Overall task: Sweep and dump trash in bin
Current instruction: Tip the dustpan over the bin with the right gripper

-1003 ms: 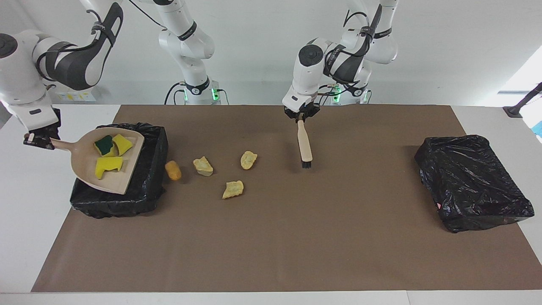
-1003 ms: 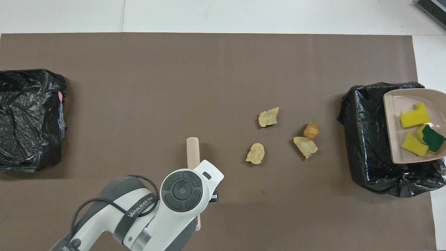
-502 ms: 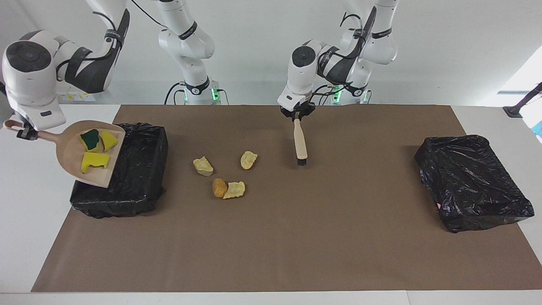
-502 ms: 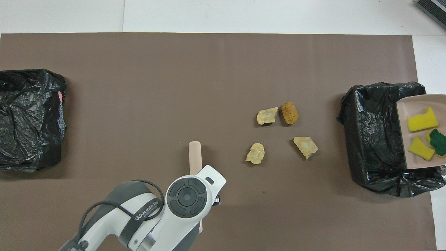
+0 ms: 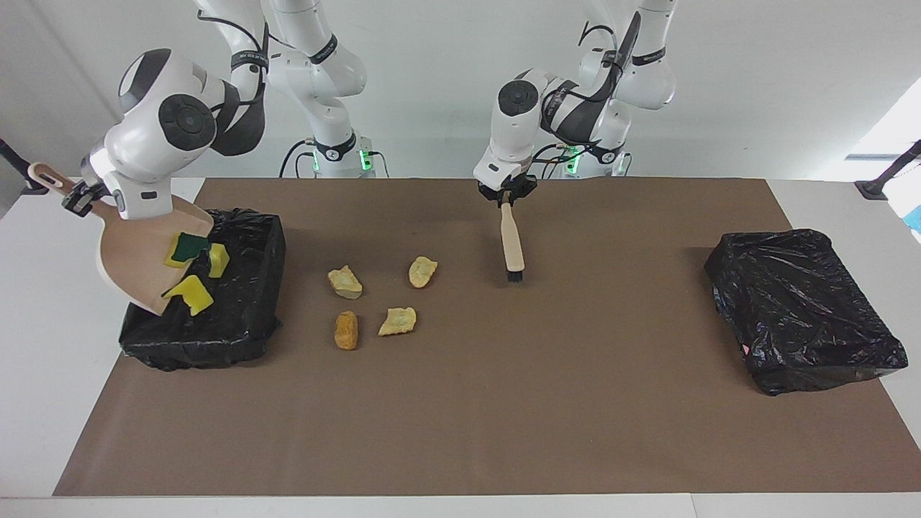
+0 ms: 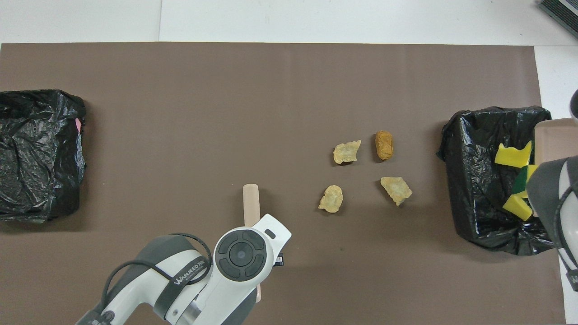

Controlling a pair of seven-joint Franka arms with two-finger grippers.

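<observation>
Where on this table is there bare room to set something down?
Free: the mat between the brush and the closed bin, and the whole strip farthest from the robots. Crowded: the four scraps beside the open bin, which is under the tipped dustpan.

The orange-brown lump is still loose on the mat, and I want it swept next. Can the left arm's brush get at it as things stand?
Probably yes. The left gripper holds the brush over bare mat, and only open mat and the tan chunks lie between it and the orange-brown lump.
</observation>
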